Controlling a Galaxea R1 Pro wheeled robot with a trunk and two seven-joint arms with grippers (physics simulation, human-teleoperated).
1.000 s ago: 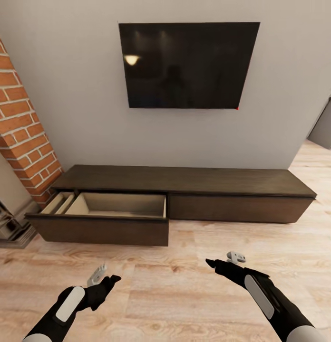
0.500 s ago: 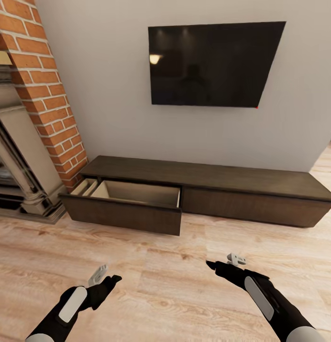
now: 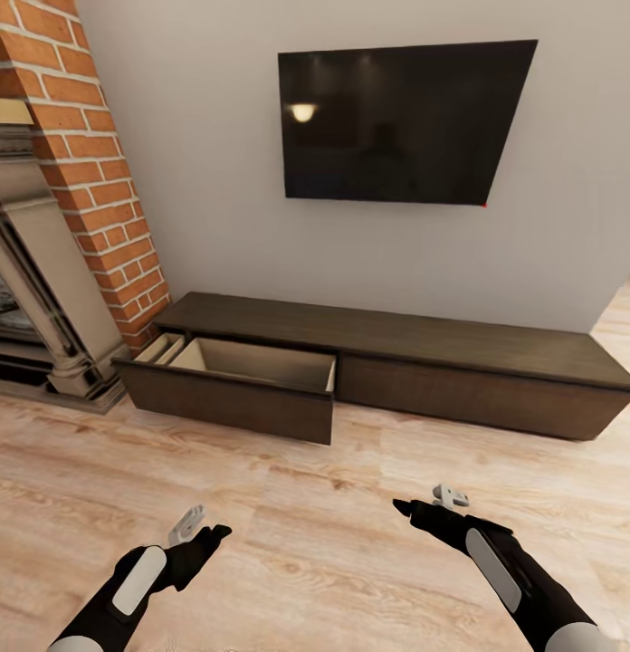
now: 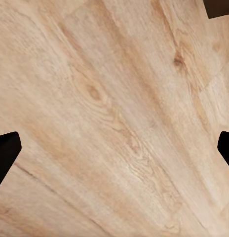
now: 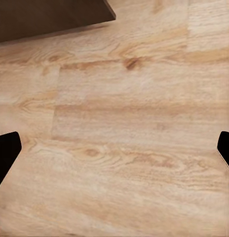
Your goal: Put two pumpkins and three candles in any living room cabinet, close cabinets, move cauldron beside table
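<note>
Cabinet drawer stands open in head view; wrist views show both claws wide.

Living room of a home.
Shown by wall-mounted TV above low dark wood cabinet, 1 drawer open, brick fireplace alongside, pale plank floor.

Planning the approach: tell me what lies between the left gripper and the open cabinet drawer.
In the head view, only bare wood floor lies between the left gripper and the open drawer of the cabinet.
</note>
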